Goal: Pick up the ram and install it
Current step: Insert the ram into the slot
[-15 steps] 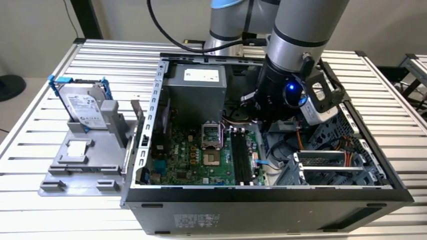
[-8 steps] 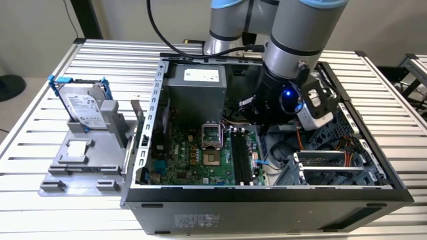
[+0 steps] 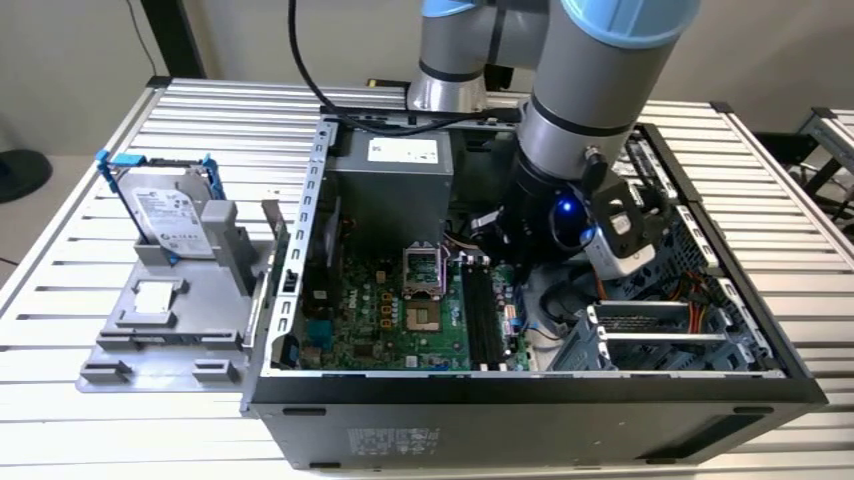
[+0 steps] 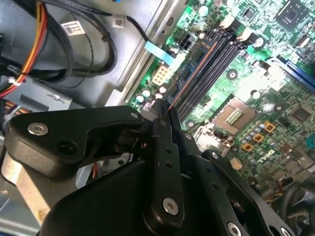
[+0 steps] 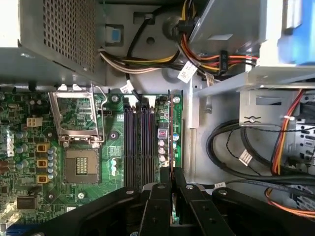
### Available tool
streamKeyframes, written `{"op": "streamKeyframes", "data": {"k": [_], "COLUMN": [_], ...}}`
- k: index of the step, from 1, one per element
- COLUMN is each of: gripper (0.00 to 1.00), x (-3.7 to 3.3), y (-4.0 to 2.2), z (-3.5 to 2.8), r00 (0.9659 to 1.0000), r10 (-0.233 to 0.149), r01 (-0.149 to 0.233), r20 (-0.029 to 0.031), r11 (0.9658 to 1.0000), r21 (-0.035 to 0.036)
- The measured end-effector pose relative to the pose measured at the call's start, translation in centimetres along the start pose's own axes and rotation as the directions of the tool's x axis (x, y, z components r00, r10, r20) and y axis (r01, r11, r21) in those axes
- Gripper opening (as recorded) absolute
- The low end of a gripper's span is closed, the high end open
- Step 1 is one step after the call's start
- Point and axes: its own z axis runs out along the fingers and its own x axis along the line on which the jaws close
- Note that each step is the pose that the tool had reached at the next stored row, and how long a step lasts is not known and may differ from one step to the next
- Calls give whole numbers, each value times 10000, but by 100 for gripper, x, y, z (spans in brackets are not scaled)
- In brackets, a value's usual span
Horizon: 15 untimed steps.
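gripper (image 5: pixel 172 178): clamped on the ram (image 5: pixel 172 132), held edge-on | ram: over the motherboard (image 5: pixel 110 118), parallel to and just beside the black slots (image 5: pixel 140 142), on their cable side | arm (image 3: pixel 587 90): reaching into the open case (image 3: pixel 534 405) | hard drive (image 3: pixel 171 215): outside, on the exterior view's left

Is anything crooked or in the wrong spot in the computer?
Nothing looks broken or spilled. The ram is pinched in the gripper and hangs beside the black slots, roughly parallel to them, not yet pushed into one.
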Motion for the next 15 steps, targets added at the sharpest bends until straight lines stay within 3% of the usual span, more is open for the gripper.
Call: {"op": "streamKeyframes", "data": {"k": [7, 15], "gripper": [0, 0], "x": [64, 81], "y": [-79, -84], "z": [91, 129], "r00": [10000, 10000], "r10": [0, 43], "r01": [0, -43], "r20": [0, -26], "r11": [10000, 10000], "r21": [-2, 0]}}
